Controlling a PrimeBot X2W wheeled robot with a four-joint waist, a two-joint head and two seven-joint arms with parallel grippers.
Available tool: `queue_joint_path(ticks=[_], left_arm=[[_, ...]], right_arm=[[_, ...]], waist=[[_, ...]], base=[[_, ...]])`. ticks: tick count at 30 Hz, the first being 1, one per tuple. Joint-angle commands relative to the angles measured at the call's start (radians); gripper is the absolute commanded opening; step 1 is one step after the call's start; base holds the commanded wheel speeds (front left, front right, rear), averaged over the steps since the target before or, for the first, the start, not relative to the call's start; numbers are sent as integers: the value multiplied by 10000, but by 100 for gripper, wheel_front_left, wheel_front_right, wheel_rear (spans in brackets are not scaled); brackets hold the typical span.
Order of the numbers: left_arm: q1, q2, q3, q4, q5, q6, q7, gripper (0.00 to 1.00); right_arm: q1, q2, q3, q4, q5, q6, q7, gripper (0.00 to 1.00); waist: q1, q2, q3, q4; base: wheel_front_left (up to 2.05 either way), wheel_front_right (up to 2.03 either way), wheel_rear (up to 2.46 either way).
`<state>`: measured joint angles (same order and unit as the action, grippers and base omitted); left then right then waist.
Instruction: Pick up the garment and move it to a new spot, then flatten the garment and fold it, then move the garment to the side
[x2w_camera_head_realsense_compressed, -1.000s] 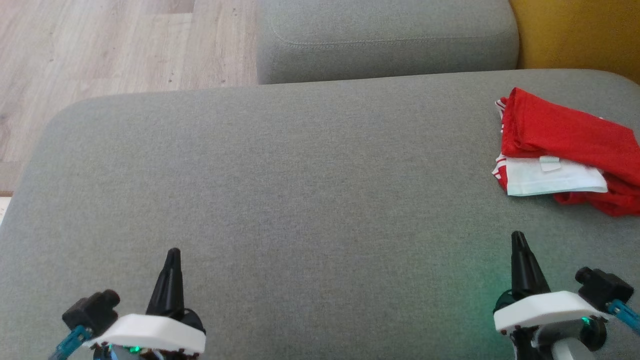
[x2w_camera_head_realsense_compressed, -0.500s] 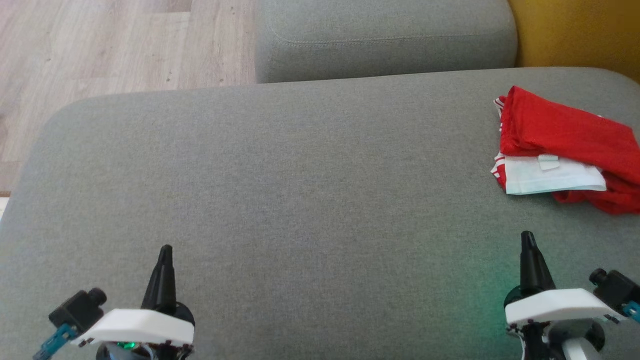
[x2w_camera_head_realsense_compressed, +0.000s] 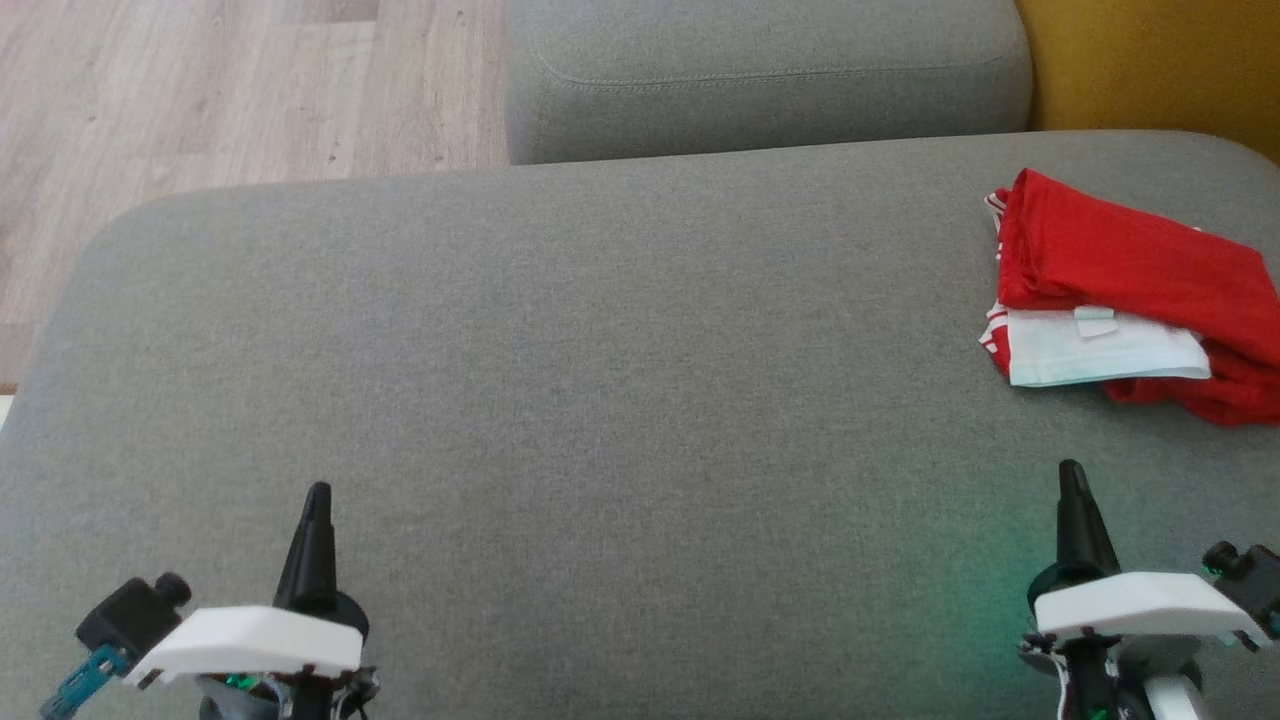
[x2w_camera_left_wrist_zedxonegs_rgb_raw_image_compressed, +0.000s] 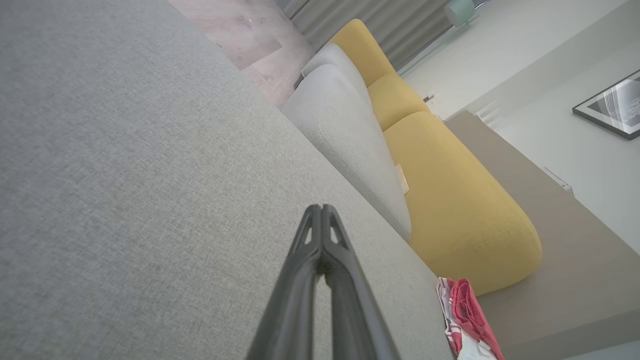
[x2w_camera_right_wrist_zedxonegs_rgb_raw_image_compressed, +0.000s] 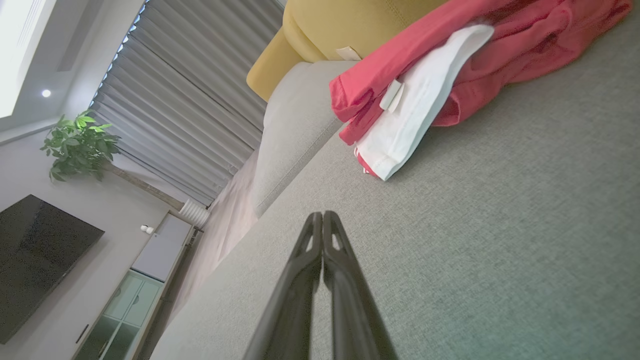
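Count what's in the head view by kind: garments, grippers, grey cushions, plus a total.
Garments: 1, the red and white garment
Grippers: 2, left gripper and right gripper
Grey cushions: 2, near cushion and far cushion
Total: 5

The left gripper and right gripper each show 2 tapered black fingers, a white angular cover and a black knob.

The garment lies on the sofa seat, at the far right. The left gripper and right gripper are over the seat's near side, well apart, with the garment beyond the right one.
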<state>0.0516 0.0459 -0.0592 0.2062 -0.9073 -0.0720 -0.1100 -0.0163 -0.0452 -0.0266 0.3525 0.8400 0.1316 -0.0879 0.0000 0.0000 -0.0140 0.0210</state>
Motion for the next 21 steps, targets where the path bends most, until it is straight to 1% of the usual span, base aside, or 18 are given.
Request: queue_joint_path(ticks=[1,21], left_arm=[[-570,141,236,-239,-269,-117,67,0],[-865,165,603,-57,-2313,-255,646,0]], right_arm=[[-622,-34,15,-415,283,-4,58,0],[-709,-39,-246,-610,2460,-6,633,0]], waist=[[0,0,3,-4],[0,0,53,-64]], base=[[0,0,0],[0,0,0]])
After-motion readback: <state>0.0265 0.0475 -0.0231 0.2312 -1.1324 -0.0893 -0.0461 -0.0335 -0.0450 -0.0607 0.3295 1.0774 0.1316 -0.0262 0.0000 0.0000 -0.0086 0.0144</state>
